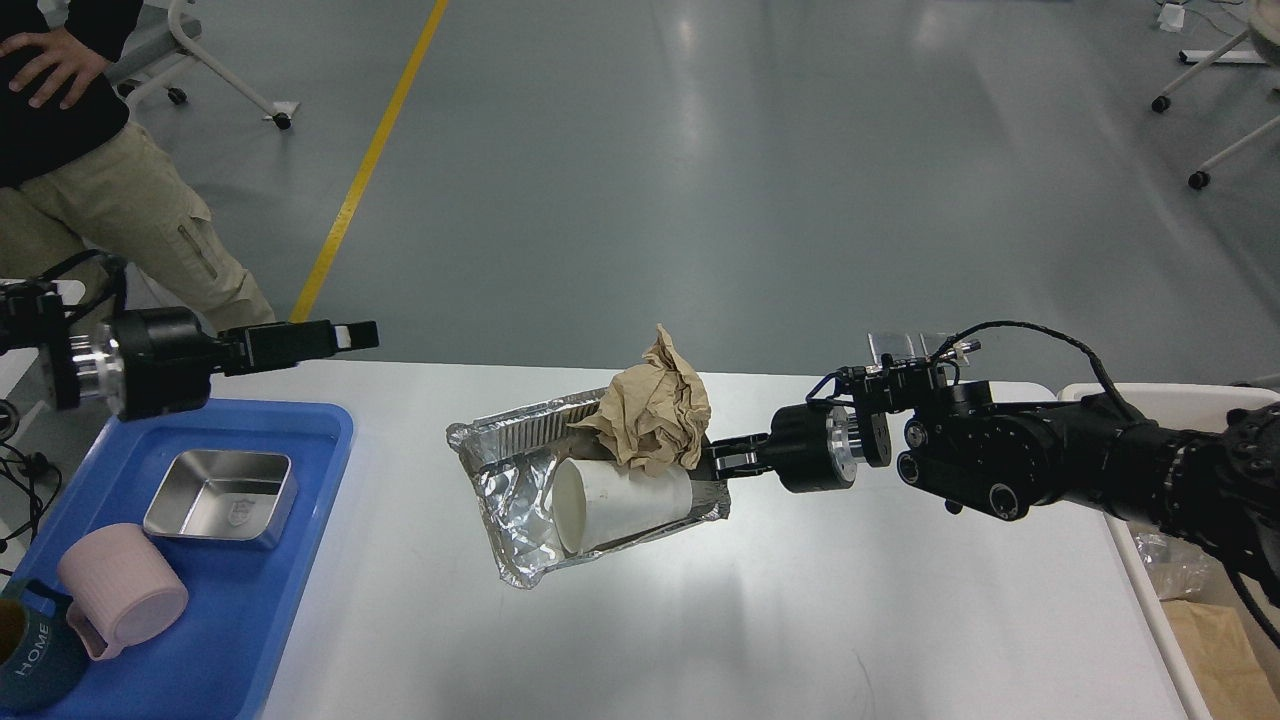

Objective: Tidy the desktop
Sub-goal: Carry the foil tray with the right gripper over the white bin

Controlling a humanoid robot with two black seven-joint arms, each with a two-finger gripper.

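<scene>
The white desktop (800, 620) fills the lower view. My right gripper (722, 462) is shut on the right edge of a crumpled foil tray (500, 500) and holds it tilted, a little above the desktop's middle. In the foil tray lie a white paper cup (620, 503) on its side and a crumpled ball of brown paper (655, 405). My left gripper (345, 337) hovers empty above the far edge of the blue tray (250, 600). It is seen side-on, so its two fingers cannot be told apart.
The blue tray at the left holds a steel box (220, 497), a pink mug (125, 590) on its side and a dark teal mug (35, 650). A cream bin (1140, 560) with brown paper stands at the right edge. A person (100, 190) stands at the far left.
</scene>
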